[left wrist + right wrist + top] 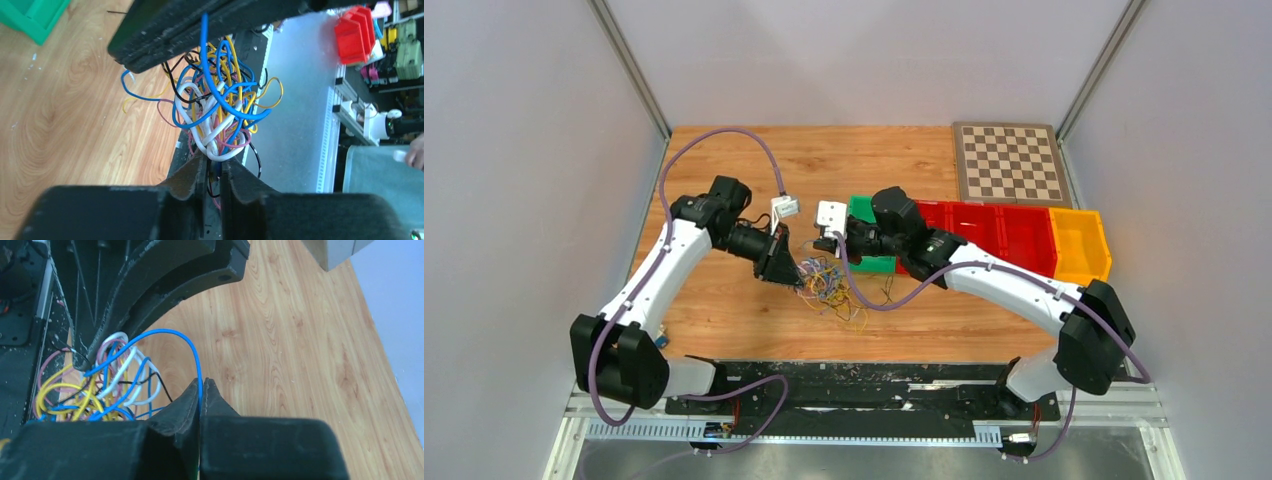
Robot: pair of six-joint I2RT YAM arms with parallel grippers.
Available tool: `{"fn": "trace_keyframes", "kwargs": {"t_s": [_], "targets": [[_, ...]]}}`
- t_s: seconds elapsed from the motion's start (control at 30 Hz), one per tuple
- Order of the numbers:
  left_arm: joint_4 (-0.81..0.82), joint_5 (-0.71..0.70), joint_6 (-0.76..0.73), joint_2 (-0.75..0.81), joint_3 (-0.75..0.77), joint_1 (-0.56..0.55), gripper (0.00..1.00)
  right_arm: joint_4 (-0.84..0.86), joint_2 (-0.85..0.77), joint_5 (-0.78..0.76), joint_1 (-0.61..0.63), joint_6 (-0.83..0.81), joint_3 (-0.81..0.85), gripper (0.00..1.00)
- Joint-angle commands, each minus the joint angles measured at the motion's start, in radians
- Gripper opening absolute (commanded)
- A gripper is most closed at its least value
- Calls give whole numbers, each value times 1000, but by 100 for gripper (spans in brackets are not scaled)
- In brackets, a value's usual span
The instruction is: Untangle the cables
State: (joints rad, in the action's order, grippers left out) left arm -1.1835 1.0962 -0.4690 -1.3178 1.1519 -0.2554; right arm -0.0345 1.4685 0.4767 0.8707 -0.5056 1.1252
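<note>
The left gripper (214, 162) is nearly closed. Its fingertips pinch a few white and dark strands at the near edge of the cables (220, 105), whose yellow, blue, white and pink snarl bunches just ahead of those tips. The right gripper (201, 382) is clamped fully together on a single blue strand (170, 331), which arches out from its tips and drops into the snarl ahead and to one side, close against the other gripper's fingers. From above, the snarl lies between the two facing grippers over the wooden table (724, 310), with loose ends trailing toward the arms' bases.
</note>
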Motion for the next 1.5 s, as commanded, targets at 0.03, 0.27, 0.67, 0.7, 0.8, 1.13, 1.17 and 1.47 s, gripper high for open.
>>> {"fn": "trace_keyframes", "kwargs": {"t_s": [0.03, 0.27, 0.67, 0.7, 0.8, 1.13, 1.17, 1.47], "targets": [[243, 54, 237, 89, 6, 44, 39, 90, -74, -93, 4, 129, 49, 0], [1145, -19, 788, 412, -377, 201, 99, 137, -146, -116, 3, 335, 133, 0], [912, -154, 595, 335, -307, 202, 97, 145, -142, -7, 2, 321, 218, 0], [908, -156, 584, 329, -322, 202, 97, 145, -138, -7, 3, 331, 232, 0], [931, -167, 541, 296, -370, 200, 96, 143, -126, -12, 4, 349, 276, 0], [911, -230, 571, 29, -383, 13, 97, 138, -106, -17, 8, 359, 322, 0], [918, -219, 581, 2, -391, 4, 97, 133, -104, -19, 7, 357, 331, 0], [956, -187, 609, -220, -379, -72, 82, 104, -98, -40, 7, 356, 395, 0]]}}
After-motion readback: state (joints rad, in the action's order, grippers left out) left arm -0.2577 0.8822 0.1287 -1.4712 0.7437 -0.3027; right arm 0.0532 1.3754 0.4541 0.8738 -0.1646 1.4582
